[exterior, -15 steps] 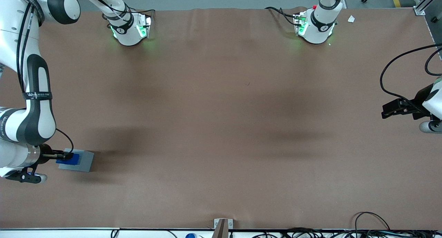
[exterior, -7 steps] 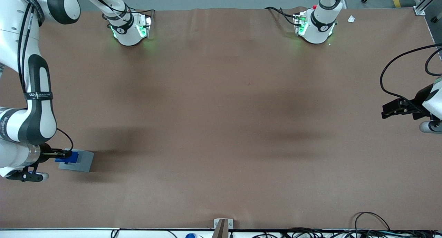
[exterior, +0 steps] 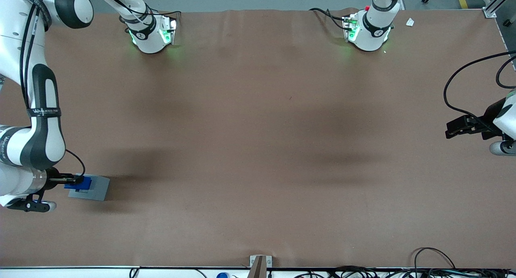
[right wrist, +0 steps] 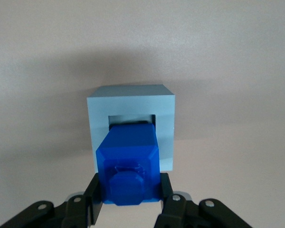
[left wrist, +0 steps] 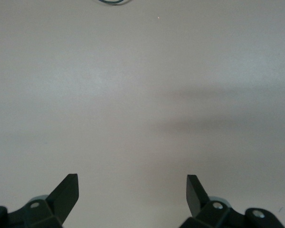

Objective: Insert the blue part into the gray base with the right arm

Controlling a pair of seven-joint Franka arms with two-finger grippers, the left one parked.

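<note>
The gray base (exterior: 100, 189) sits on the brown table near the working arm's end, fairly close to the front camera. My right gripper (exterior: 75, 183) is shut on the blue part (exterior: 82, 184) and holds it over the base. In the right wrist view the black fingers (right wrist: 94, 198) clamp both sides of the blue part (right wrist: 130, 159), with the gripper (right wrist: 130, 195) straight above the gray base (right wrist: 167, 128). The part's lower end is at the mouth of the square recess, and a thin dark strip of the recess shows along one edge. I cannot tell how deep it sits.
The brown table (exterior: 258, 149) stretches wide toward the parked arm's end. Two white arm bases with green lights (exterior: 151, 34) (exterior: 369, 30) stand at the edge farthest from the camera. Loose black cables (exterior: 435, 264) and a small metal bracket (exterior: 260, 264) lie along the nearest edge.
The gripper with the blue part shifted slightly toward the working arm's end over the base, uncovering a thin strip of the recess. It has held still for the last half second.
</note>
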